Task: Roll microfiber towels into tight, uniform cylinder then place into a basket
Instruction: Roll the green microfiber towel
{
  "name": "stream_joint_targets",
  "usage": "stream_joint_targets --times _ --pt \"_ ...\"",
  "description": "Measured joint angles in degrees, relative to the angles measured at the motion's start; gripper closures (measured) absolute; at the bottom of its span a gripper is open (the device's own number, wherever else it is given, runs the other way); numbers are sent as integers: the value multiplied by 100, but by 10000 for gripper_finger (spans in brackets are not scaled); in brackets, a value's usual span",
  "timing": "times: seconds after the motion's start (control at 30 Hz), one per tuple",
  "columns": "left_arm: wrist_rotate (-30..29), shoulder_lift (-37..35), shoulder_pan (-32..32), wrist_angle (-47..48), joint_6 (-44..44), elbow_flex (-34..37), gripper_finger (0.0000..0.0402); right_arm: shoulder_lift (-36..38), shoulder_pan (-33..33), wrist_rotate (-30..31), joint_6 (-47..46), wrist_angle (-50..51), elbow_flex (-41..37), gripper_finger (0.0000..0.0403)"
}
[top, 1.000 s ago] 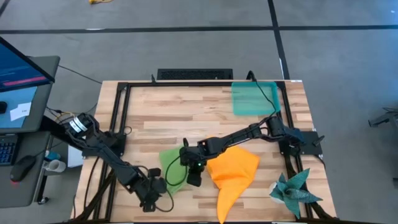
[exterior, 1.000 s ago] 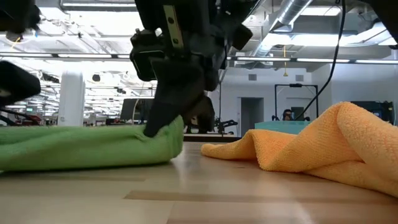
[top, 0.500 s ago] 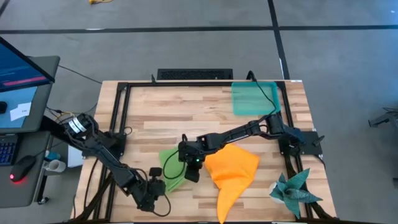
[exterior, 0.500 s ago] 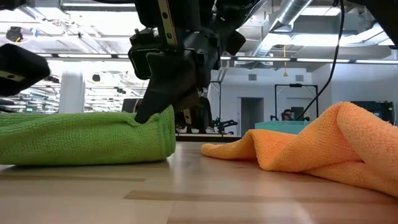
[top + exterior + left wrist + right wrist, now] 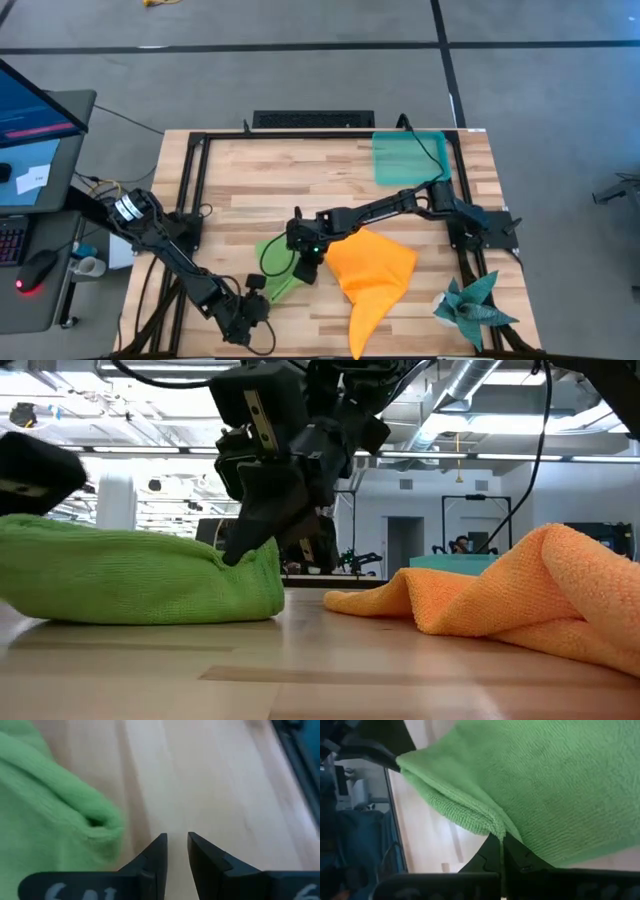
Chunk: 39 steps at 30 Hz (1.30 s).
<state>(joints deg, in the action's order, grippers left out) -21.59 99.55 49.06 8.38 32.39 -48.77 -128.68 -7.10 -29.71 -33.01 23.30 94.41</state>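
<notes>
The lime green towel [image 5: 275, 265] lies bunched in a thick fold on the table's near middle and fills the left of the low view [image 5: 130, 580]. My right gripper [image 5: 305, 268] is shut on its right end. My left gripper [image 5: 257, 287] is part open and empty, right beside the towel's near left end [image 5: 75, 820]; I cannot tell whether it touches. The orange towel [image 5: 375, 275] lies crumpled to the right of the green one. The teal basket [image 5: 408, 158] stands at the far right. My right gripper pinches the green towel's hemmed edge [image 5: 492, 825] between its two fingers, at the towel's right end. The fingers [image 5: 262, 510] slant down from above. That end is raised a little, and the rest of the towel lies on the table.
A dark teal spiky plant stands at the near right corner. A black frame [image 5: 190, 200] runs along the table's edges. Bare wood shows on the table's far left part [image 5: 260, 180]. A monitor stands off the table to the left.
My right gripper has gone toward the table's far edge and a little left, still shut on the green towel's right end. The towel has bunched up: it stands higher in the low view, and it is shorter from near to far in the high view.
</notes>
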Motion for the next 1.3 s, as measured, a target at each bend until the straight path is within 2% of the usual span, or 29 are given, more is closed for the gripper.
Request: stream_joint_targets --times 0.13,0.33,0.6,0.83,1.1,1.3 --pt "-482 -15 2 -180 -346 -3 334 0 14 111 15 82 0 391" --pt "-625 -15 -12 -401 -434 -2 334 0 14 148 26 88 0 390" --pt "-1131 -13 -191 -378 -392 -2 334 0 10 160 50 81 0 389" --pt "-1227 -9 -312 333 580 -2 334 0 1 163 151 252 0 392" --pt "-1217 -9 -370 500 1383 29 334 0 1 369 155 315 0 390" --pt "-813 -20 -657 447 2241 345 334 0 1 431 153 318 0 385"
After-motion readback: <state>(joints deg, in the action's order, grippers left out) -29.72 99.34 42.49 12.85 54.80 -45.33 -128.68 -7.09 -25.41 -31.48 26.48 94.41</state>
